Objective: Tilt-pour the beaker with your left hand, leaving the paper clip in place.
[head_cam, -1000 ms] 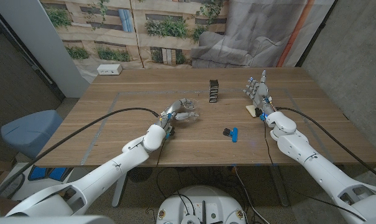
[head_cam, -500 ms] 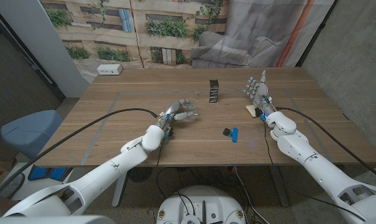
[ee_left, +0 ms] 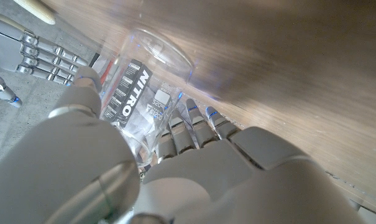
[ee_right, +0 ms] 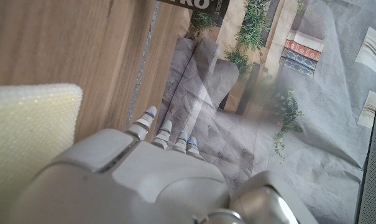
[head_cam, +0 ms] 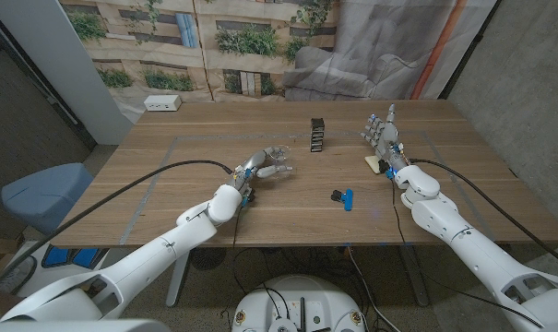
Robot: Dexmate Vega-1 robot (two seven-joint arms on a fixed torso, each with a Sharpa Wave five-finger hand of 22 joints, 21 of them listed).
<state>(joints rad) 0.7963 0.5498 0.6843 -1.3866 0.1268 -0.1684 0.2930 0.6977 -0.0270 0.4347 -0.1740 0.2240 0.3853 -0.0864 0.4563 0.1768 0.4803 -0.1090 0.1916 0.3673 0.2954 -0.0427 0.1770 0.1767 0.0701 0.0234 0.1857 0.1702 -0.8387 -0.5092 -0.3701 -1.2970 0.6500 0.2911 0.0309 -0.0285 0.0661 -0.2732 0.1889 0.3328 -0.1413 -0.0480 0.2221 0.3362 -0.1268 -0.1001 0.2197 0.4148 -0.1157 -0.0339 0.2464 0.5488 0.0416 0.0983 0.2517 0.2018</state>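
My left hand [head_cam: 258,167] grips a clear glass beaker [head_cam: 279,160] near the table's middle, held just above the wood and upright with its mouth up. In the left wrist view my fingers [ee_left: 188,127] wrap the beaker [ee_left: 158,68], which looks empty. The paper clip [head_cam: 343,196], black and blue, lies on the table to the right of the beaker, apart from both hands. My right hand [head_cam: 382,135] stands upright at the right with fingers apart, holding nothing.
A black box [head_cam: 317,135] marked NITRO stands behind the beaker. A pale yellow sponge [head_cam: 374,164] lies beside my right hand, also seen as the sponge [ee_right: 26,143]. A white box [head_cam: 163,103] sits at the far left corner.
My left hand has shifted slightly to the left with the beaker in its grip. The paper clip and my right hand have stayed put.
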